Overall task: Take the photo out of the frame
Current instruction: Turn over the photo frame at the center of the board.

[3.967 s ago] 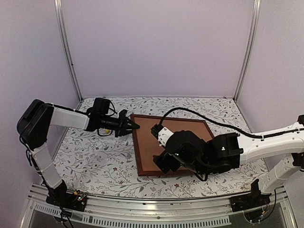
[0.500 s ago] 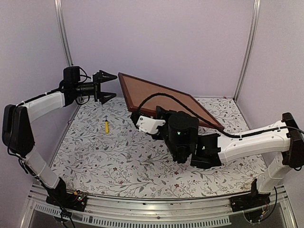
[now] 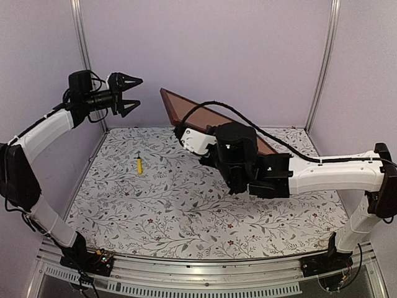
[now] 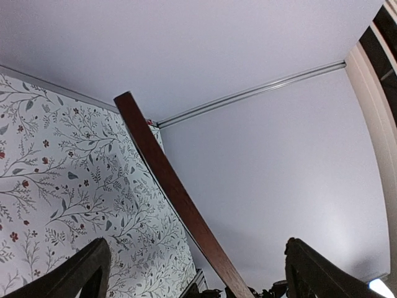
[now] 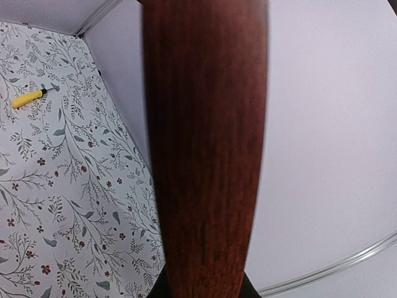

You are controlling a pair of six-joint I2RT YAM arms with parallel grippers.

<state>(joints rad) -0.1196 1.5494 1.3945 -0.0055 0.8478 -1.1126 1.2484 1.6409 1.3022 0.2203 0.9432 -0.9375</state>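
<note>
The frame, dark reddish-brown wood, hangs tilted in the air above the back of the table, its brown back side up. My right gripper is shut on its edge; in the right wrist view the wooden edge rises straight out of the right gripper. My left gripper stands open in the air to the frame's left, clear of it. In the left wrist view the frame's edge runs slantwise beyond the open left gripper. The photo is hidden.
A small yellow tool lies on the floral table cover, also in the right wrist view as the yellow tool. Lilac walls with metal posts close in the back and sides.
The frame, held low over the table by the left gripper four seconds ago, is now lifted and tilted in the right gripper. The left gripper rose, opened and drew back to the left.
</note>
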